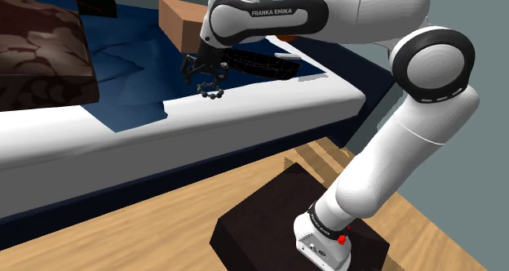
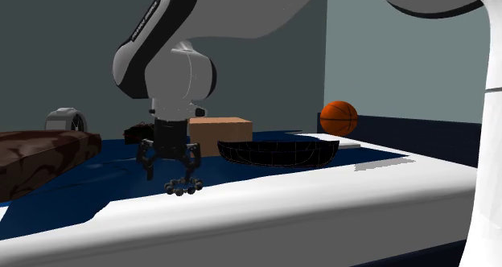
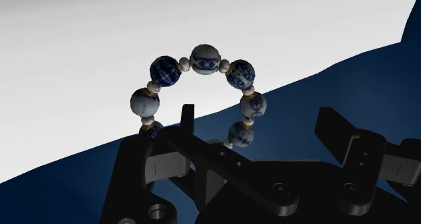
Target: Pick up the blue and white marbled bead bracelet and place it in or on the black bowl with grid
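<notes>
Over the bed's [image 1: 245, 124] near edge, the tool [image 3: 259, 118] is hovering with its jaws standing wide, gripping nothing. One finger is pointing down inside the ring of the bracelet [image 3: 204, 59] and the other outside it, so one side of the beads is sitting between them. The bracelet is lying on the bed, straddling the line where blue cover meets white sheet. To grip well, I judge the tool should be sinking fully before closing, pinching a bead squarely. The bowl [image 2: 277, 153] is sitting nearby, further along the bed.
</notes>
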Motion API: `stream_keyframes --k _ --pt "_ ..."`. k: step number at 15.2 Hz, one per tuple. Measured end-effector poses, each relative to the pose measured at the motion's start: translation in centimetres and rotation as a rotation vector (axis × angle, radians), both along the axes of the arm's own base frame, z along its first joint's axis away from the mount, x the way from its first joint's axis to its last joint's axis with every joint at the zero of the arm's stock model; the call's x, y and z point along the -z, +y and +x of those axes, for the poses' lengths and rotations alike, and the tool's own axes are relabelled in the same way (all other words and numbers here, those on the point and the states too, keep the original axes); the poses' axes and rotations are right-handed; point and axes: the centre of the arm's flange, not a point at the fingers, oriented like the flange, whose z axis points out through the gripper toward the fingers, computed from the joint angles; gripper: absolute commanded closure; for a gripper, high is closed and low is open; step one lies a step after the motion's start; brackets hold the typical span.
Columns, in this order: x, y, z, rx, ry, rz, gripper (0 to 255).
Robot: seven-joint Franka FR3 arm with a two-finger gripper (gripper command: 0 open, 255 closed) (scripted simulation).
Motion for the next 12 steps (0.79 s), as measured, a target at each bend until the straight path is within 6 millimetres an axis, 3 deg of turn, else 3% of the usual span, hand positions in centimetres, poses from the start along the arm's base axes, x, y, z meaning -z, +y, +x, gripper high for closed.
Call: stream_keyframes --k 3,8,9,12 --pt "1.25 0.12 0.14 0.0 0.0 0.0 0" --pt "1.36 0.13 0.18 0.0 -0.001 0.0 0" --pt "1.36 0.13 0.18 0.0 -0.001 0.0 255" --pt "0.84 -0.35 0.22 0.007 -0.009 -0.002 255"
